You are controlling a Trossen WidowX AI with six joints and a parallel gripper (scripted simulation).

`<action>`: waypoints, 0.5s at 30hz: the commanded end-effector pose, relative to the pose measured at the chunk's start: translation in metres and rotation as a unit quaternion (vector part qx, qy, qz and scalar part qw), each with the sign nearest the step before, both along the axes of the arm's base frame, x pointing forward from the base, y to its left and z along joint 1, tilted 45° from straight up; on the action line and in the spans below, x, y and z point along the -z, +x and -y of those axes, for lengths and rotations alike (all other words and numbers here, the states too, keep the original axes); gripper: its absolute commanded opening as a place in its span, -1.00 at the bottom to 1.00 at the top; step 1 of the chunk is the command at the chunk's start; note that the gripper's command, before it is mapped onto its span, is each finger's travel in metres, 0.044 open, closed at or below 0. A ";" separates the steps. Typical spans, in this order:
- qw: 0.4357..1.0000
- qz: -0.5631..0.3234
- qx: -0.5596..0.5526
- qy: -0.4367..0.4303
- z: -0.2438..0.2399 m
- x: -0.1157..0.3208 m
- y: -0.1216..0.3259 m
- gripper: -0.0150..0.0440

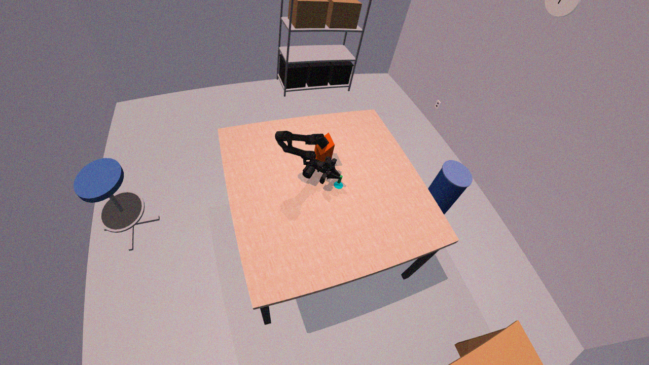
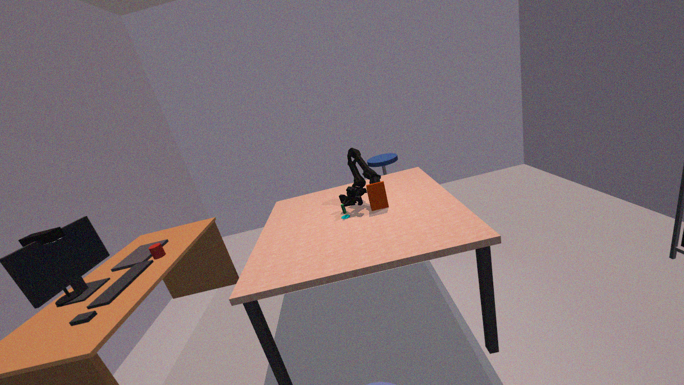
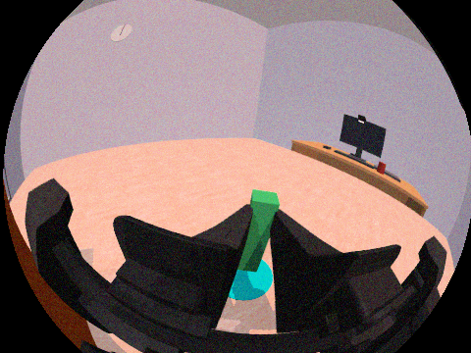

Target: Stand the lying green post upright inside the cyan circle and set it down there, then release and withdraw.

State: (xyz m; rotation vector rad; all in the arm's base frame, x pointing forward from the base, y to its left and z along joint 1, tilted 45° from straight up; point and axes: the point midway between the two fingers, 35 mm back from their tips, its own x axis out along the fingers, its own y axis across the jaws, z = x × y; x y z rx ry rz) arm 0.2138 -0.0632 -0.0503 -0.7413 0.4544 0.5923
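Observation:
The green post (image 3: 260,226) (image 2: 343,209) is held close to upright between the fingertips of my gripper (image 3: 261,212) (image 1: 339,177). My gripper is shut on it near its upper end. The cyan circle (image 3: 257,286) (image 1: 337,185) (image 2: 345,216) lies flat on the table, below the post. In the wrist view the post's lower end overlaps the far part of the circle. In the exterior view a small gap shows between the post's lower end and the circle. The left finger hides part of the circle in the wrist view.
An orange block (image 1: 324,149) (image 2: 378,195) stands on the table (image 1: 317,254) (image 2: 373,244) beside the arm, close to the gripper. Its edge also shows at the left of the wrist view. A desk with a monitor (image 3: 363,134) stands away from the table.

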 end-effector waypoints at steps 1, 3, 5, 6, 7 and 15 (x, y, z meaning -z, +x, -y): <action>1.000 0.005 -0.003 0.001 0.002 0.004 -0.001 -0.42; 1.000 0.004 -0.002 0.001 0.005 0.007 0.000 -0.42; 1.000 0.002 -0.001 0.001 0.009 0.012 0.000 -0.42; 1.000 0.001 -0.001 0.000 0.012 0.014 0.000 -0.42; 1.000 0.000 0.000 0.000 0.013 0.016 0.000 -0.42; 1.000 0.000 0.000 0.000 0.015 0.018 0.000 -0.42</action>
